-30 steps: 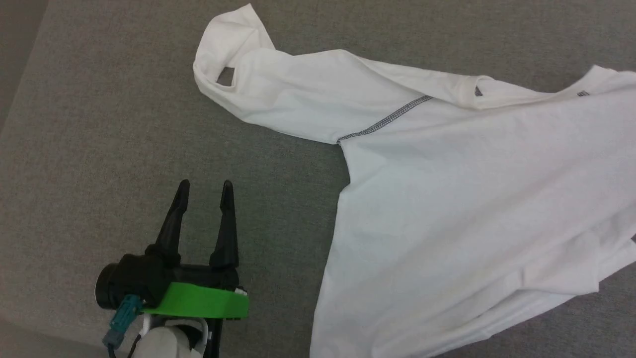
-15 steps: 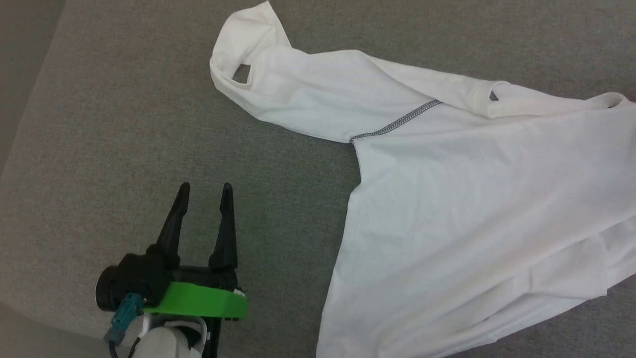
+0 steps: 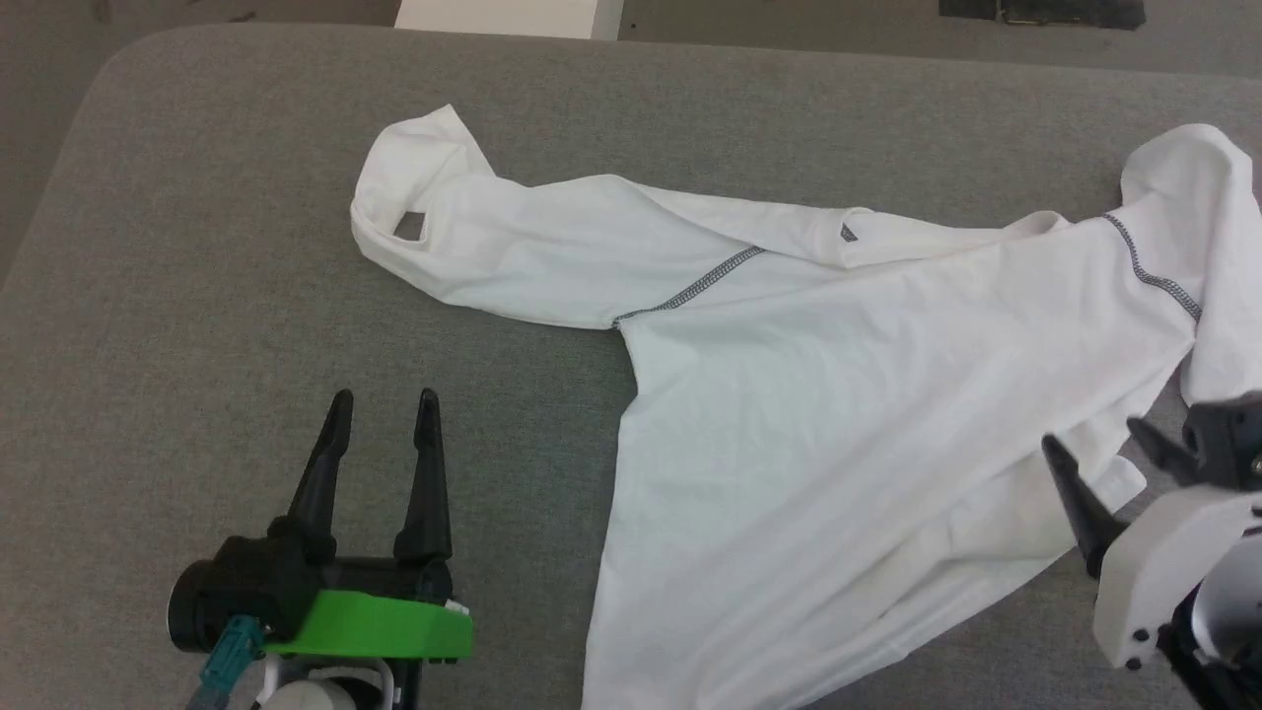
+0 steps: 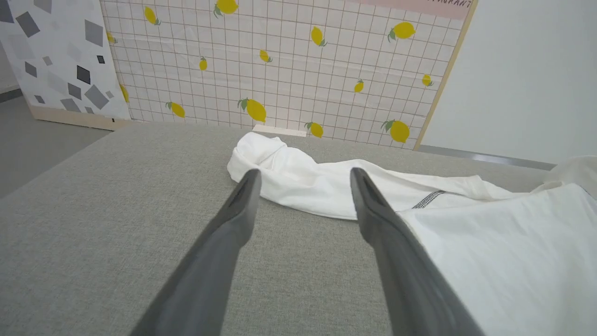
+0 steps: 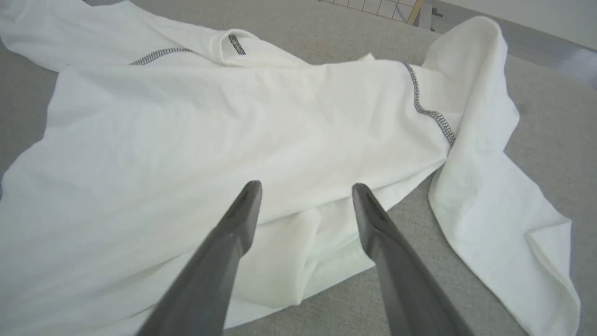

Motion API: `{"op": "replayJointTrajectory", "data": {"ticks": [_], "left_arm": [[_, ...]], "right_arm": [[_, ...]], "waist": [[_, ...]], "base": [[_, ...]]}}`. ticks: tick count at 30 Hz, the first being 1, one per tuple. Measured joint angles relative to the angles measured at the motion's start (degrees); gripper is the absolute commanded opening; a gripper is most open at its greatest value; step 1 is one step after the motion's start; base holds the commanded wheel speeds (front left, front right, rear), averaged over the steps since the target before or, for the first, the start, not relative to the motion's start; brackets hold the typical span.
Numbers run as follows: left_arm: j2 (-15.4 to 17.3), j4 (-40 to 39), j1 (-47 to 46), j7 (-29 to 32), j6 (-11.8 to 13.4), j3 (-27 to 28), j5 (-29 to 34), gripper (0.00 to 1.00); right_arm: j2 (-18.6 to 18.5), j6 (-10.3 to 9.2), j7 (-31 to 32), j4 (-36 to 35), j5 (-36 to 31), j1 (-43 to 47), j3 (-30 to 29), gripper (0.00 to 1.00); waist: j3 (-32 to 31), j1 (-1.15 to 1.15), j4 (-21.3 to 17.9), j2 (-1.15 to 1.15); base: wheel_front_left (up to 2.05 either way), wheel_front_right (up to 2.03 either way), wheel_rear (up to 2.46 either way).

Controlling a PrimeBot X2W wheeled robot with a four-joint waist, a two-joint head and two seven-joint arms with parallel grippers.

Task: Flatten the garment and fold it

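Your white garment lies spread across the grey padded surface. Its body is mostly flat, one sleeve reaching to the far left with its cuff crumpled, the other sleeve draped down along the right side. Your left gripper hovers over bare surface, well apart from the garment's left edge, fingers spread and holding nothing. Your right gripper stands over the rumpled hem at the right, jaws wide and empty. Its tips seem just clear of the cloth, though the angle leaves that uncertain. A lemon-print panel stands behind.
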Motion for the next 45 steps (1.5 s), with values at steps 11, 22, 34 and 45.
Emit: {"op": "replayJointTrajectory", "data": {"ticks": [11,22,34,45], "left_arm": [[0.59,-1.03,0.27,0.01,0.07,0.22,-0.02,1.0],[1.08,-0.34,-0.98,0.01,0.2,-0.31,-0.02,1.0],[1.16,0.6,-0.41,0.02,0.49,-1.15,-0.63,1.0],[1.74,1.1,0.69,0.12,0.49,-1.14,-0.99,1.0]], "right_arm": [[0.96,-0.01,-1.82,9.38,-4.74,3.55,1.56,1.0],[-0.52,0.0,-0.08,13.07,-3.81,-2.33,3.61,0.0],[-7.57,0.0,25.07,-1.83,9.38,15.55,-0.15,0.0],[-5.02,-0.01,15.68,-1.81,7.95,20.8,-1.98,1.0]], "waist": [[3.02,0.0,0.57,0.0],[3.56,0.0,0.87,0.0],[-1.68,0.0,-5.39,0.0],[-3.93,0.0,-8.65,0.0]], "base": [[0.0,0.0,0.0],[0.0,0.0,0.0],[0.0,0.0,0.0],[0.0,0.0,0.0]]}}
